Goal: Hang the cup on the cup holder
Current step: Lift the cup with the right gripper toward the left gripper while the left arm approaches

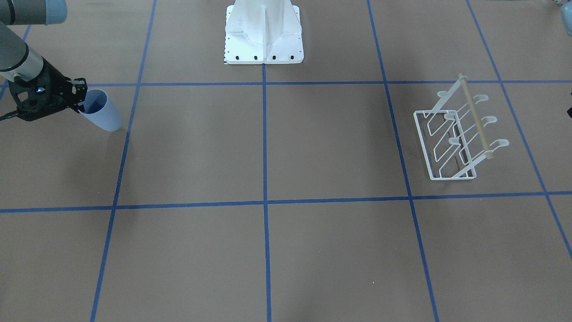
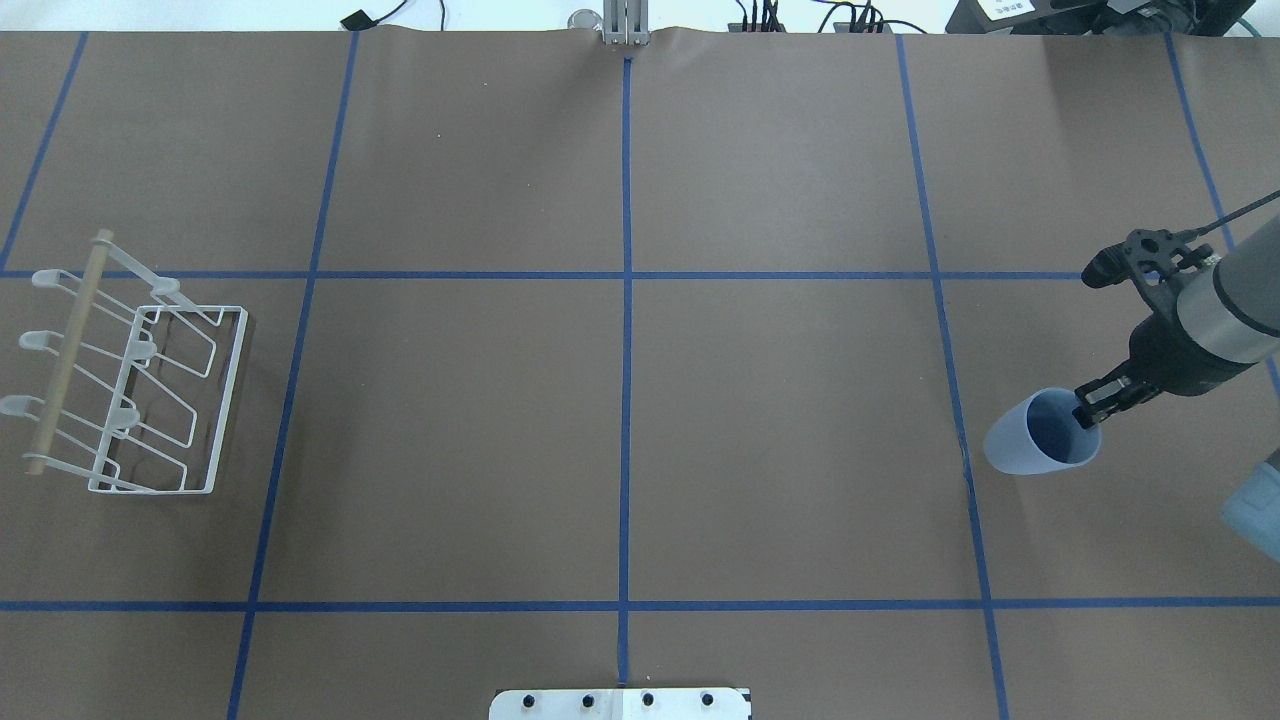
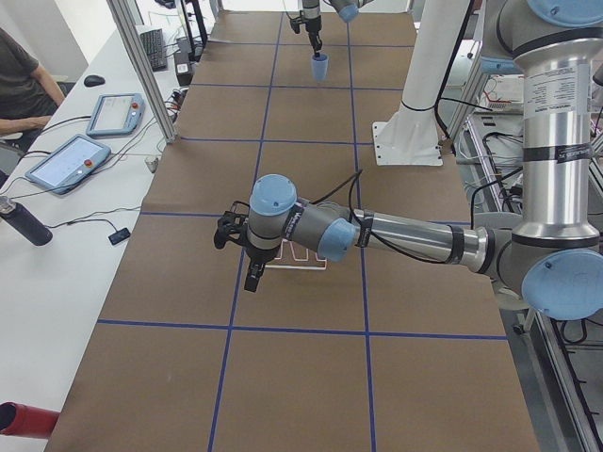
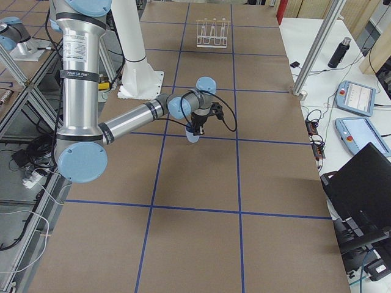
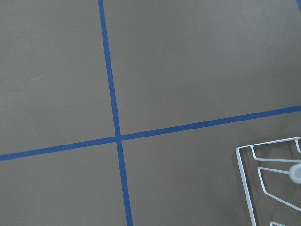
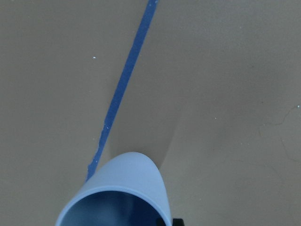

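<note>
The pale blue cup is at the table's right end, tilted, its open rim toward my right gripper. That gripper is shut on the rim, one finger inside and one outside. The pair also shows in the front view, cup and gripper, and the right wrist view shows the cup low over the table. The white wire cup holder with its wooden rod stands at the far left end; it also shows in the front view. My left gripper hovers beside the holder; it is open.
The white robot pedestal stands at the middle of the table's robot side. Blue tape lines grid the brown table. Beyond the operators' edge lie tablets and a bottle, with a seated person.
</note>
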Controlling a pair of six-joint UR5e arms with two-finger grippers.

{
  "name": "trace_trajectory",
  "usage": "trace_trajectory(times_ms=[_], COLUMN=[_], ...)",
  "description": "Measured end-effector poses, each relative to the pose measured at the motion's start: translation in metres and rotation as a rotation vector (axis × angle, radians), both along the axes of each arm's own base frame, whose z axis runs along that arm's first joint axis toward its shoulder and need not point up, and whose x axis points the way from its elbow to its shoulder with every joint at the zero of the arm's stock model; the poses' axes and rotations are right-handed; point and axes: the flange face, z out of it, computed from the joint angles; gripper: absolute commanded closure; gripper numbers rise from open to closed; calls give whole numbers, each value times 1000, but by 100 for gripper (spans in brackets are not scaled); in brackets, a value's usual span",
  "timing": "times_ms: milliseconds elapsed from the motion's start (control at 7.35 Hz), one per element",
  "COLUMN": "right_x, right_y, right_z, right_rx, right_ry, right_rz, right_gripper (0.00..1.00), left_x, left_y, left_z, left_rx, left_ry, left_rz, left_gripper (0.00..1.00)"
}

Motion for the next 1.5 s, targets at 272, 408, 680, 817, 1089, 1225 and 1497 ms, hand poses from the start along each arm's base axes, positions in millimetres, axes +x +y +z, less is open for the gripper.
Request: trace_trajectory(times_ms=[272, 408, 680, 817, 1089, 1225, 1497], right_x=[9, 1, -20, -29, -38, -41, -48], right_y=[-12, -26, -55, -65, -69, -66, -60], right_z=[-30, -59, -128, -153, -186, -206, -253], right_rx=[-48, -97, -186, -213, -267, -301, -351], right_ry=[-86, -139, -258, -332, -506, -579, -674], right_rz=[43, 83, 184, 235, 306, 322, 319], right_gripper=[100, 100, 100, 100, 100, 100, 100], left_x=[1, 5, 34, 57, 100, 126, 174], left_y=[-2, -6, -22, -28, -49, -59, -56], left_z=[-7, -16, -54, -77, -150, -190, -247], left_rx=[1, -1, -16, -3, -28, -74, -128], left_ry=[12, 37, 149, 213, 364, 437, 573], left_rz=[-10, -13, -38, -54, -120, -142, -138], left_gripper=[2, 2, 2, 2, 2, 2, 2])
